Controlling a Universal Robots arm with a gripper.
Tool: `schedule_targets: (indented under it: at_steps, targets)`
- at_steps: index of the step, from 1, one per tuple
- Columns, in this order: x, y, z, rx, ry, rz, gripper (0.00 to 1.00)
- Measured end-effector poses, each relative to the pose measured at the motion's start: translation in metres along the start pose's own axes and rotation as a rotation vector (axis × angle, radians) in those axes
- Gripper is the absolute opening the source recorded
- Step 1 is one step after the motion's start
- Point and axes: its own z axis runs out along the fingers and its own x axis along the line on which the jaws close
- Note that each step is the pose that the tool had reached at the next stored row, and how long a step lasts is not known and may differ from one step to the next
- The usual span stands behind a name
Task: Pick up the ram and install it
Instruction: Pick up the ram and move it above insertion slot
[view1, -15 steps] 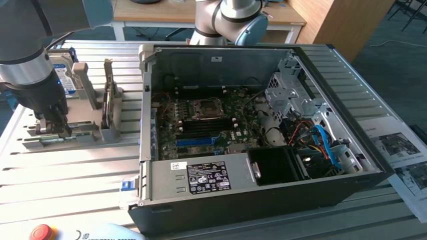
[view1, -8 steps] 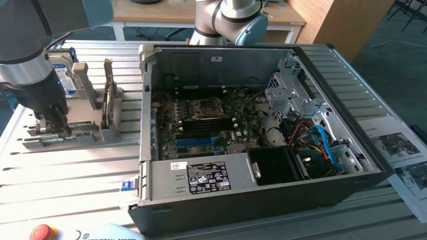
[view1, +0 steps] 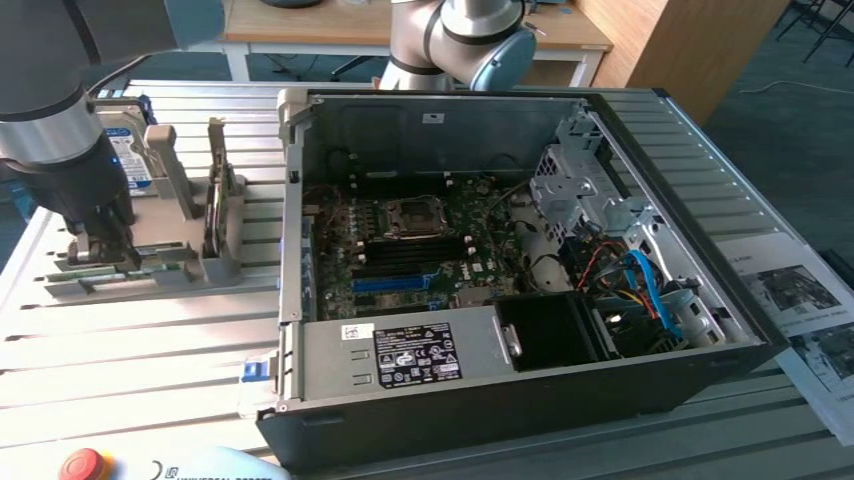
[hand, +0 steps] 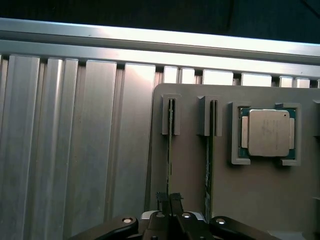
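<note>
Here the end effector (hand: 170, 199) is clamped shut on the ram (hand: 170, 150), edge-up between its jaws.

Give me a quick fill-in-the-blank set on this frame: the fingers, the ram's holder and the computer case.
1. The fingers are ____ on the ram, which stands on edge in the gray holder.
2. In the wrist view, ____ sticks stand on edge in that holder.
3. The gripped ram is the stick ____ from the CPU.
4. The computer case sits on the exterior view's ____ of the holder.
Missing words: shut; two; farther; right.
</note>
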Motion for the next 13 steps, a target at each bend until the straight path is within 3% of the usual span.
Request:
schedule_targets:
  at_steps: [13]
  targets:
    - [0.000, 0.0002, -0.0219, -0.0002, 0.0000, 0.000, 0.11]
